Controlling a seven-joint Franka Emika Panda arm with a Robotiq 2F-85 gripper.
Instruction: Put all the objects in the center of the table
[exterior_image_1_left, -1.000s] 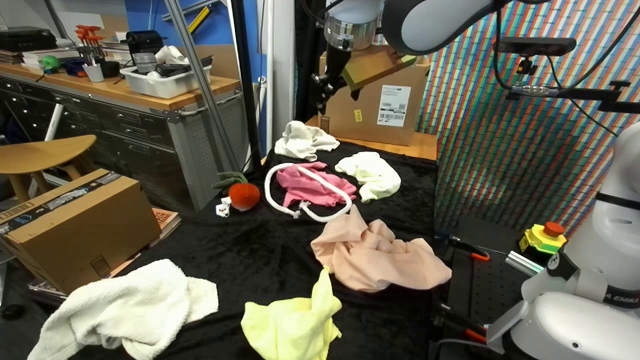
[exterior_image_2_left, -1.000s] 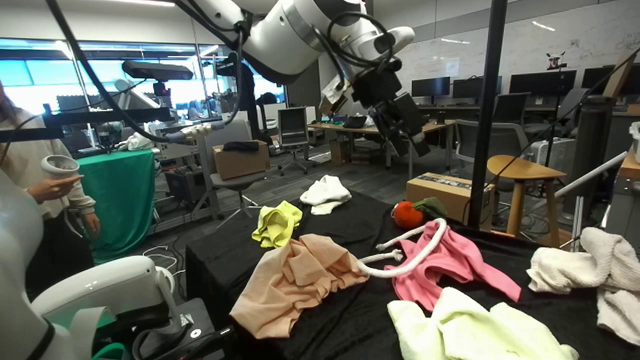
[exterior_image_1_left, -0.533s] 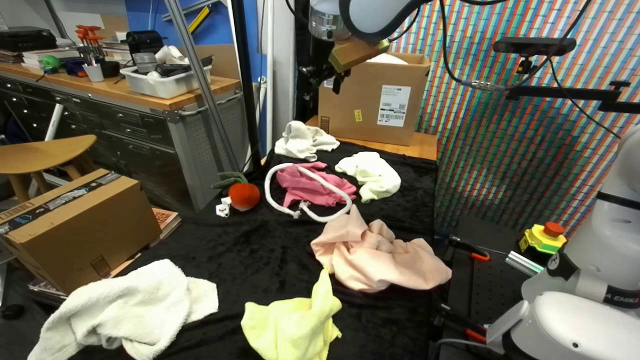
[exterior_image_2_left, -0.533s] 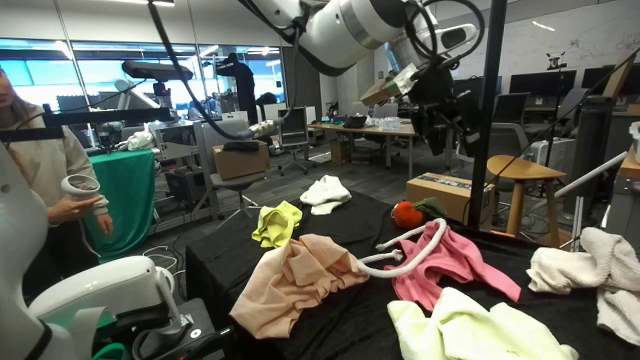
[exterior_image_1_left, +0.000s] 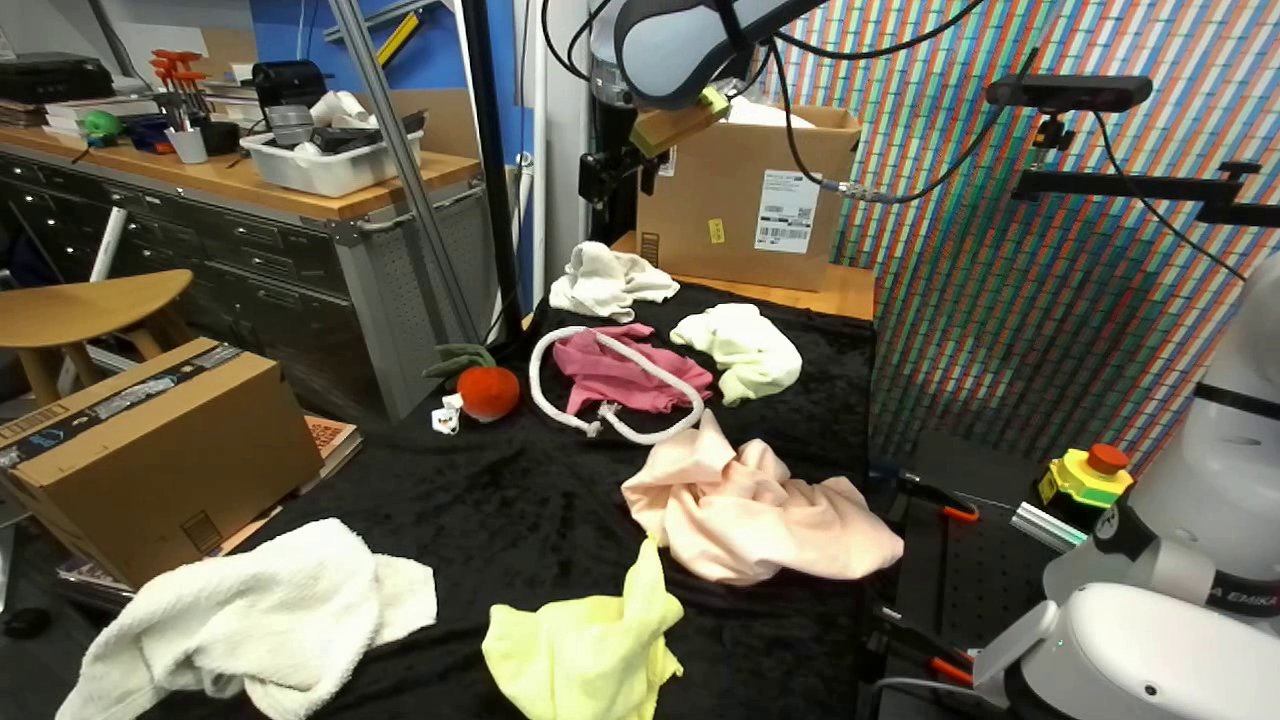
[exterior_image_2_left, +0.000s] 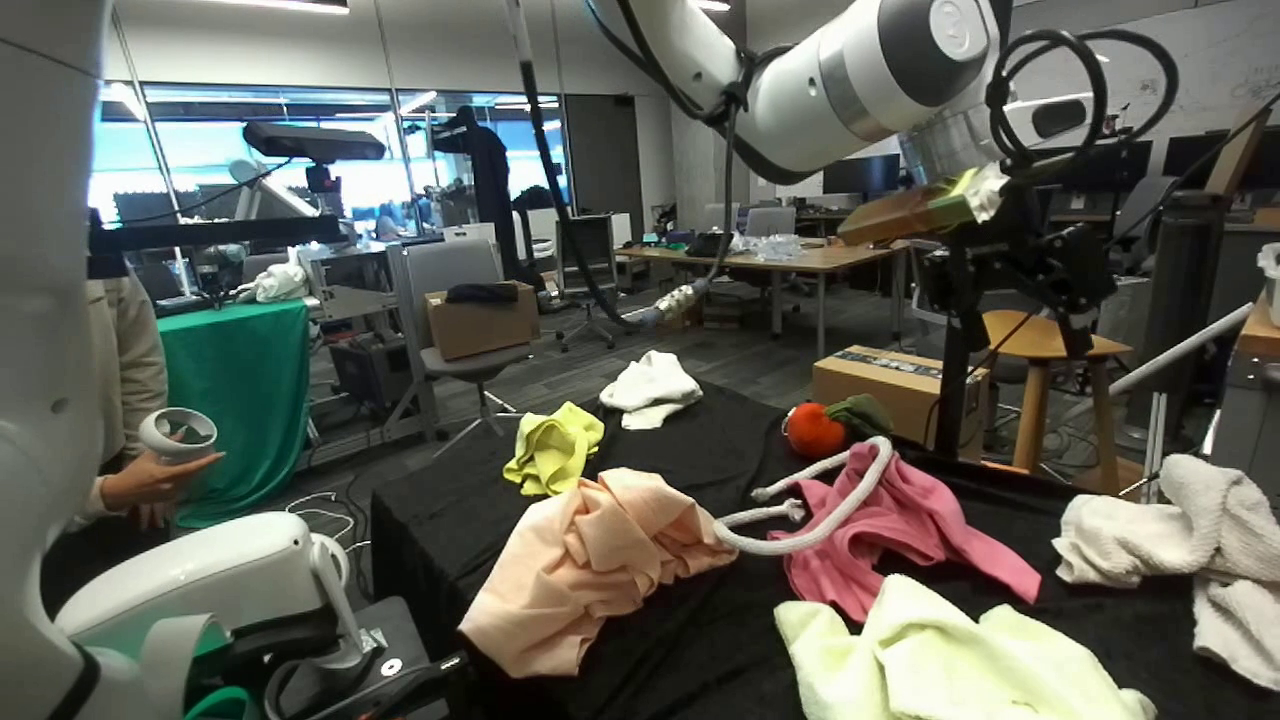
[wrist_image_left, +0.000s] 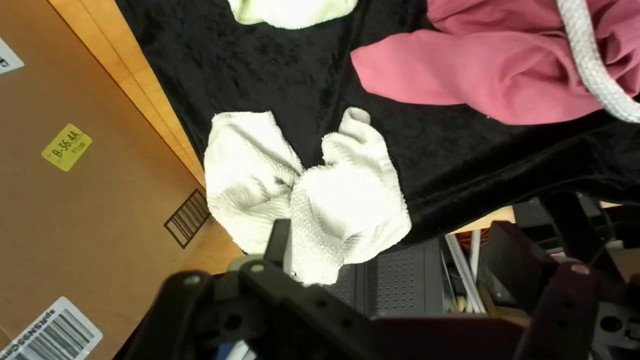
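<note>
The white rope (exterior_image_2_left: 838, 522) lies partly on the pink cloth (exterior_image_2_left: 915, 525). The red ball (exterior_image_2_left: 815, 430) sits near that cloth. The gripper (wrist_image_left: 400, 245) hangs higher, jaws wide apart.

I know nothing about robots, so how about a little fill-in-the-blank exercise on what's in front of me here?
1. The draped table is ____ in colour.
2. In the wrist view, the white cord crosses the ____ cloth.
3. The red-orange ball has a ____ leafy top.
4. The gripper stands ____, not shut.
Missing words: black; pink; green; open.
</note>
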